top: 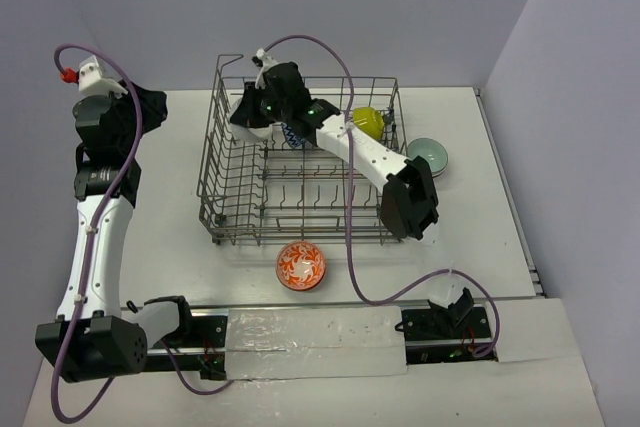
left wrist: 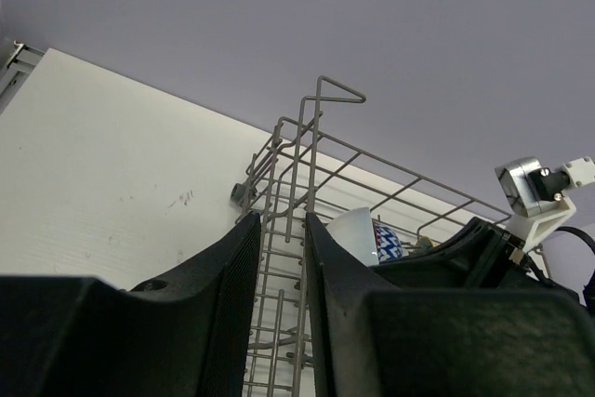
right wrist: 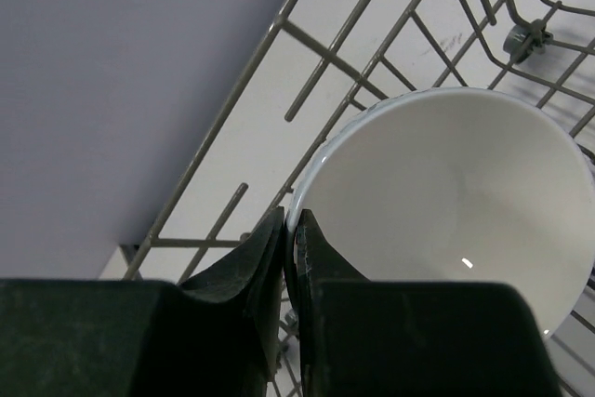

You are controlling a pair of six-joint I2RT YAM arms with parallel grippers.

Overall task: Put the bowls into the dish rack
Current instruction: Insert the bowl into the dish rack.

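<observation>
Over the far left corner of the dish rack [top: 214, 177], the right gripper [right wrist: 290, 222] pinches a white bowl [right wrist: 456, 202] by its rim, the bowl lying right of the jaws. The left gripper [left wrist: 283, 230] hangs outside the rack, jaws partly apart, empty.

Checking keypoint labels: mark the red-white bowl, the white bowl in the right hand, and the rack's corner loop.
red-white bowl [top: 301, 266]: top view, on its patterned inside.
white bowl [right wrist: 446, 192]: right wrist view, on its inner wall.
dish rack corner loop [left wrist: 342, 86]: left wrist view, on the loop's top wire.
</observation>
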